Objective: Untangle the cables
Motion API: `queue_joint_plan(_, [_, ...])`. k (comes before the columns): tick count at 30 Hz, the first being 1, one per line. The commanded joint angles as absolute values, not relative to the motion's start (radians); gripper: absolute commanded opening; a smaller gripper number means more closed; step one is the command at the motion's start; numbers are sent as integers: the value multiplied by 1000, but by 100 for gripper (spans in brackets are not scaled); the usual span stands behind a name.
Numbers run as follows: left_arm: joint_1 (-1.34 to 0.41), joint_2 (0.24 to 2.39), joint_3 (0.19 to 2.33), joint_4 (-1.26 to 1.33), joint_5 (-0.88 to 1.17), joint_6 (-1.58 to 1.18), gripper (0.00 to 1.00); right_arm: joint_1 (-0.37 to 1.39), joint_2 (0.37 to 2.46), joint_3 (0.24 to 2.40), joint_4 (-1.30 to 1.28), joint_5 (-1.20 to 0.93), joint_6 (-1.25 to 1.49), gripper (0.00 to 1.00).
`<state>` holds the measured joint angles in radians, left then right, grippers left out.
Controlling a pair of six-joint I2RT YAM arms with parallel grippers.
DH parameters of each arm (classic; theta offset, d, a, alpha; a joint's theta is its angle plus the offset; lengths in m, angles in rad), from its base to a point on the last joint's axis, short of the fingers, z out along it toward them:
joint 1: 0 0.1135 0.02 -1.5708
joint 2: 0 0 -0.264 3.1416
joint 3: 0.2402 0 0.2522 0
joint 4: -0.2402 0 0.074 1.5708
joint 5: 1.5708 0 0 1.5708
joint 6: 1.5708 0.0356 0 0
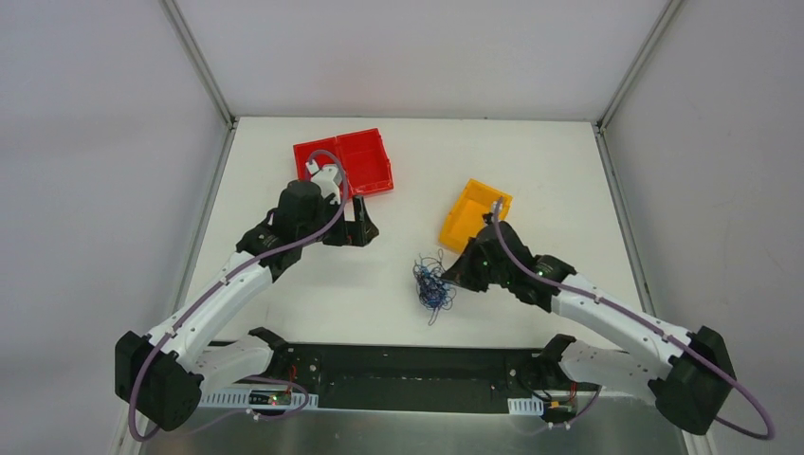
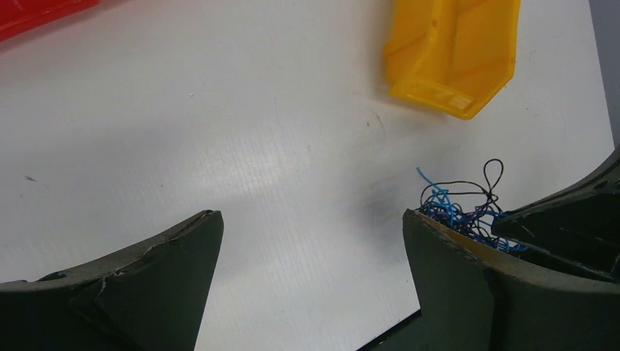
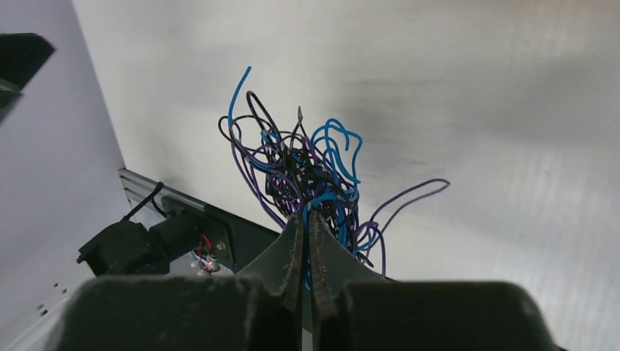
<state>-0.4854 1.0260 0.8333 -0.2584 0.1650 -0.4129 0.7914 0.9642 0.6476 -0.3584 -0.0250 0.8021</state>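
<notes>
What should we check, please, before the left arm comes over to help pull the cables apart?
1. Right gripper shut on the cables: ok, strands are pinched between its closed jaws.
2. Left gripper open and empty: ok.
3. Left gripper close enough to the cables: not ok, it sits off by the red bin.
4. Knot loosened: not ok, it is one dense tangle.
5. Yellow bin out of the way: ok, it lies apart from the cables.
6. Cables lifted off the table: ok.

Bright, even light, soft shadows, mild glare.
</notes>
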Motion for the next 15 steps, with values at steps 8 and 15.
queue_joint_plan(8, [-494,1019,801,-189,204,-463,98,816,1231,901,-210,78,643,83])
queue_joint_plan(15, [-498,1087,767,-144,249,-513,98,760,1133,783,-206,146,570,81])
